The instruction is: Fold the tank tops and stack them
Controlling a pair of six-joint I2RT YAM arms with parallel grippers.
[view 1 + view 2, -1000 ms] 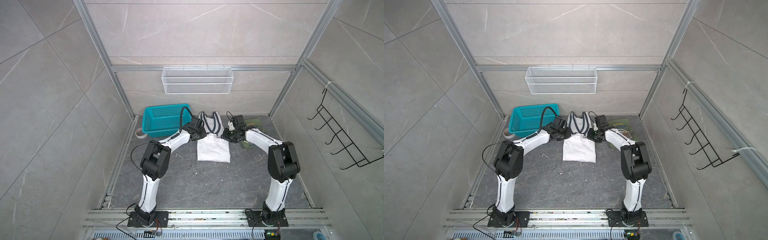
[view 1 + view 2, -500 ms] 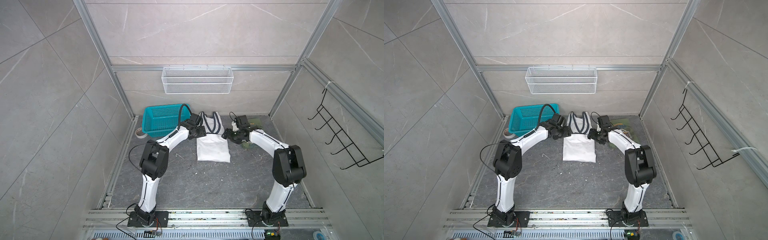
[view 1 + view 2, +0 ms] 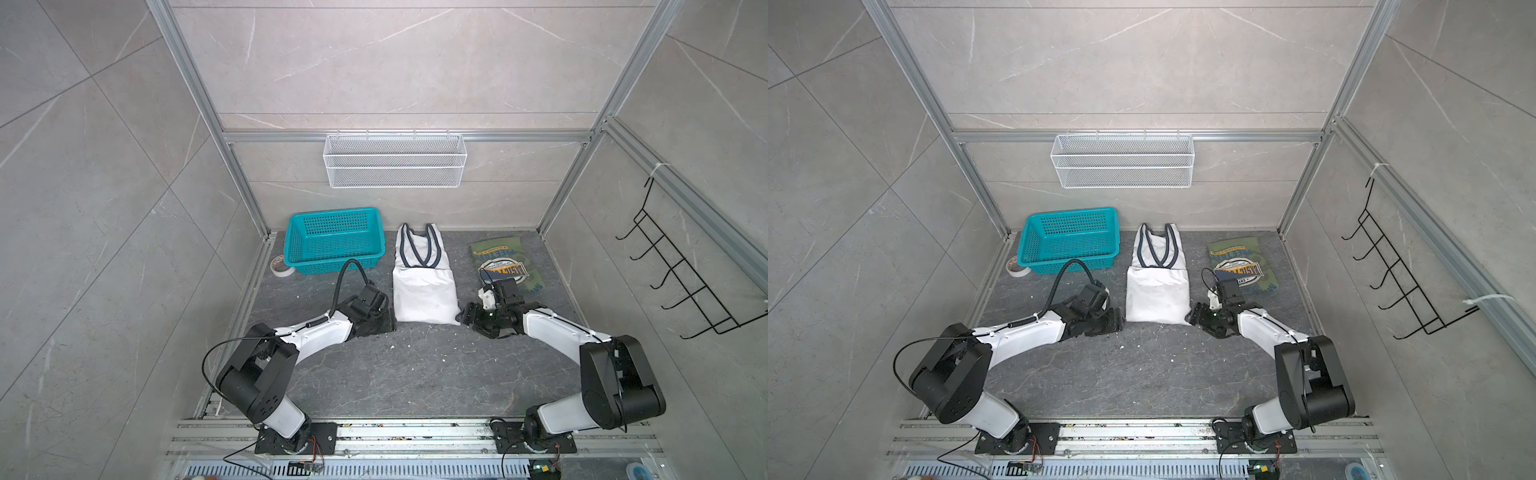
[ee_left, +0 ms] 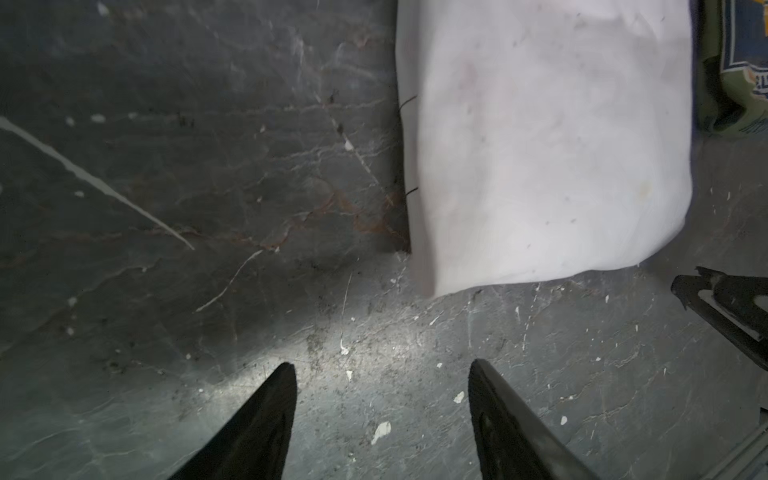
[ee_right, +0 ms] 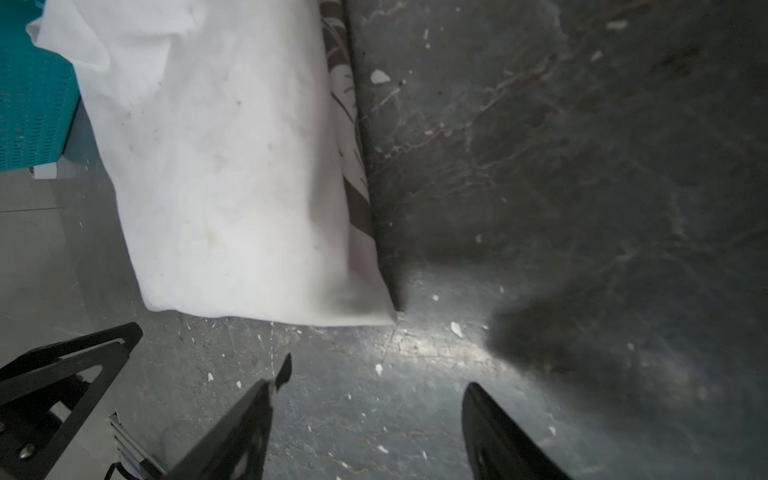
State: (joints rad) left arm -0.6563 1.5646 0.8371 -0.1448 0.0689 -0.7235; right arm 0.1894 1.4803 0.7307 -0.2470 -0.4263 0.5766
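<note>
Overhead, in a top view: white tank top (image 3: 424, 291) partly folded, between teal basket (image 3: 332, 216) and folded olive tank top (image 3: 505, 262).
Left wrist view: left gripper (image 4: 382, 368) jaws apart, empty, near white hem.
Right wrist view: right gripper (image 5: 378, 374) jaws apart, empty, near hem corner.

You saw soft, matt cloth in the white tank top (image 3: 424, 299), glossy perforated plastic in the teal basket (image 3: 332, 253), and a scuffed, stone-look worktop (image 3: 395, 374).
</note>
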